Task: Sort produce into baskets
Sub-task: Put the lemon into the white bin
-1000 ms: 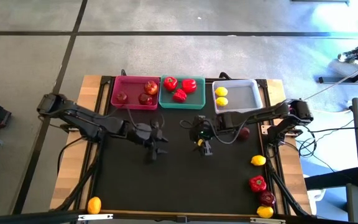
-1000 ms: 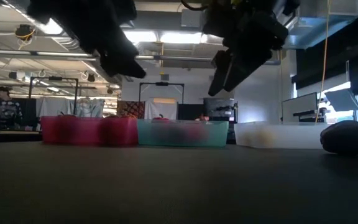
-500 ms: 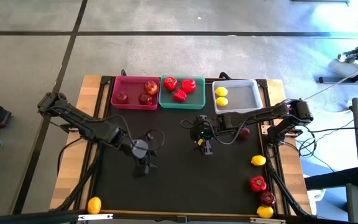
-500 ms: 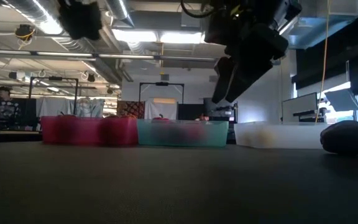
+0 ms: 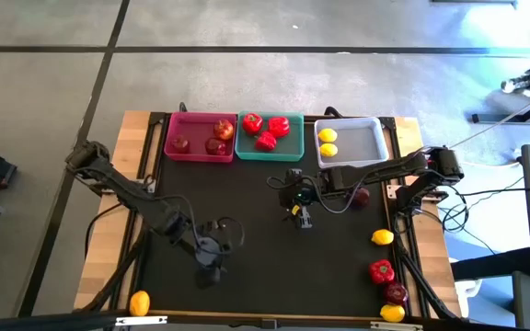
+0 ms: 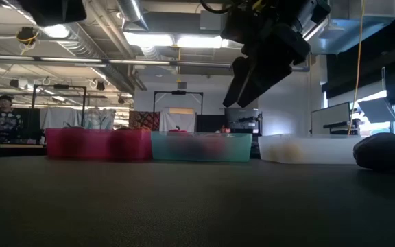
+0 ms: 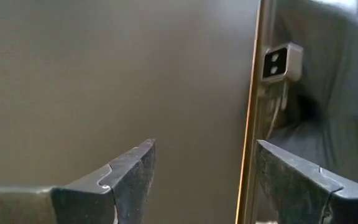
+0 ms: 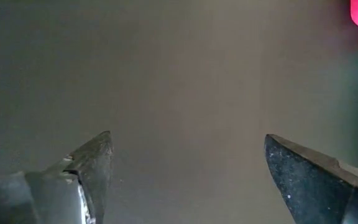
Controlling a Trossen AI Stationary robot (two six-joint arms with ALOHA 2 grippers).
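Claws both gape empty, left claw (image 5: 212, 267) near table's front, right claw (image 5: 303, 216) mid-table, baskets (image 5: 270, 147) behind.

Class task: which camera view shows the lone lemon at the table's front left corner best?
The high view: the lemon lies fully visible at the front left corner, apart from the other produce. The low view and both wrist views do not show it at all.

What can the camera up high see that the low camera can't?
Only the high view shows the lemon at the table's near left corner, the lemon, pepper and apple by the right edge, and the left gripper. Only the low view shows the room behind. Both show the pink basket, teal basket, white basket and open right gripper.
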